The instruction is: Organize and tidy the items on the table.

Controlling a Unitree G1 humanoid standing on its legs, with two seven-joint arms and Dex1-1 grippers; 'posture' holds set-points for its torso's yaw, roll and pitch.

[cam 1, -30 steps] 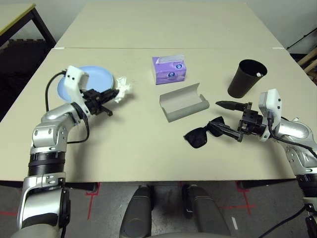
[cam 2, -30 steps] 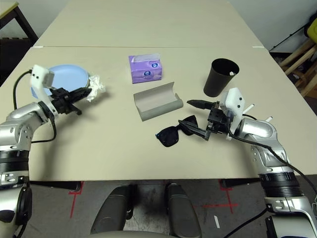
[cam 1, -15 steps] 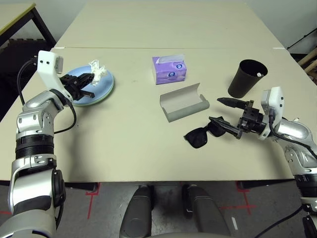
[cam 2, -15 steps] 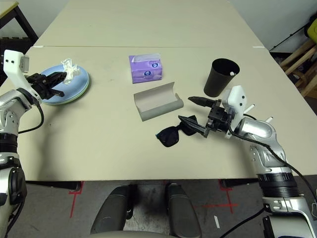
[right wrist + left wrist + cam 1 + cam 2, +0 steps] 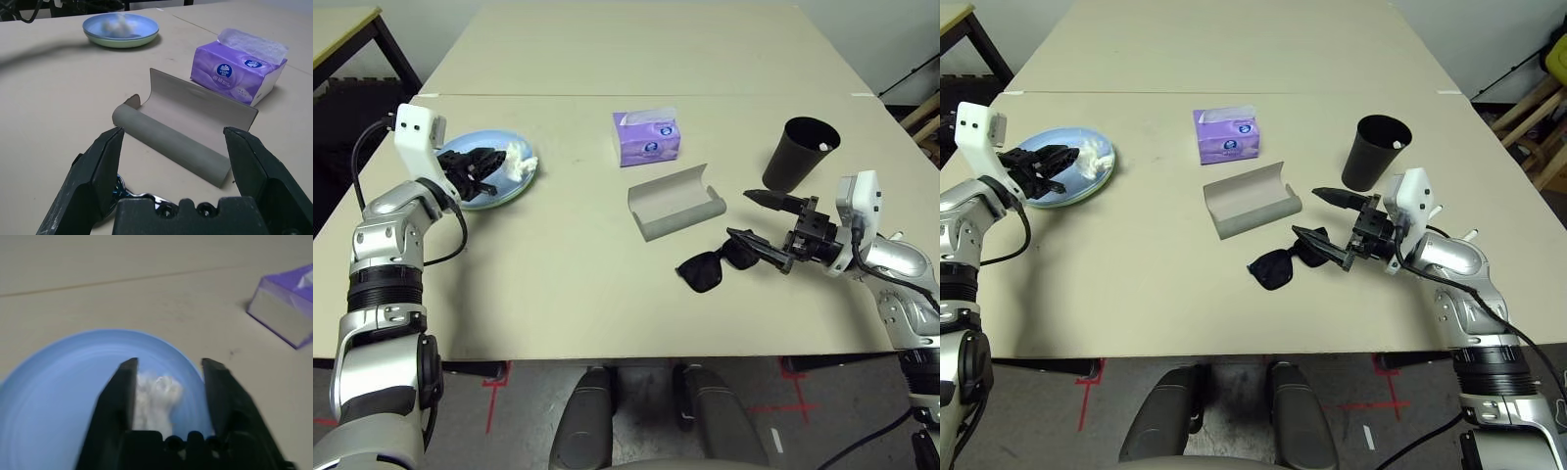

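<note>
Tissue (image 5: 519, 162) inside blue plate's rim (image 5: 1108, 177), grippers open

Beige table (image 5: 578, 313) | plates (image 5: 122, 43), glasses case (image 5: 676, 203), sunglasses (image 5: 702, 271), tissue box (image 5: 648, 139), cup (image 5: 795, 157)

Left arm (image 5: 386, 284): silver metal segments, rounded, glossy, split by black ribbed ring; black panel near lower joint. White rounded housing (image 5: 419, 137) above wrist, small dark screw holes on face; black cable (image 5: 359, 162) looping outside it. Left gripper (image 5: 485, 174): black, angular, two fingers.

Right arm (image 5: 1479, 333): same silver shells, black ribbed band, thin black cable (image 5: 1489, 299) running along it. White housing (image 5: 1410, 201) with dark dots. Right gripper (image 5: 1310, 215): black, blocky mount, two tapering fingers, round-headed screws (image 5: 205, 209) at base.
</note>
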